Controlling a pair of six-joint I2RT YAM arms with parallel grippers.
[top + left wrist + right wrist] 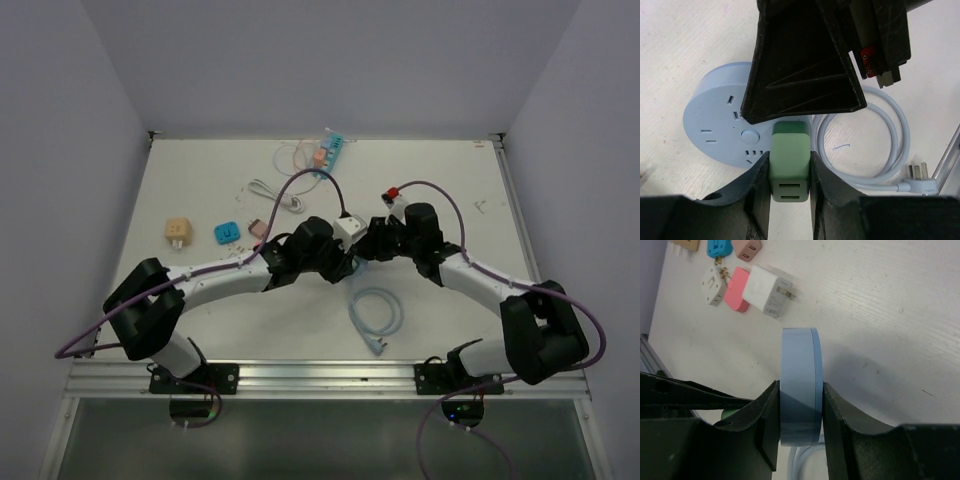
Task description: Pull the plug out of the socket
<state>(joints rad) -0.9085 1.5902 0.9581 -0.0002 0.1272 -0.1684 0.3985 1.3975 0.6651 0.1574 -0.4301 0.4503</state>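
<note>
A green plug (789,162) sits against the face of a round light-blue socket (720,125). My left gripper (790,185) is shut on the plug's two sides. Its far end meets the socket under my right gripper's black finger (805,65), so the joint is hidden. In the right wrist view, my right gripper (800,420) is shut on the socket (799,385), pinching it edge-on across its thickness. A sliver of the green plug (729,414) shows at the left. From above, both grippers (340,262) (368,250) meet at the table's middle and hide both things.
The socket's light-blue cable (377,315) lies coiled just in front, its pronged end (917,172) near the rail. Loose adapters lie left: tan (178,232), blue (228,233), pink (257,228), white (767,290). A white cable (275,193) and a power strip (328,152) lie at the back.
</note>
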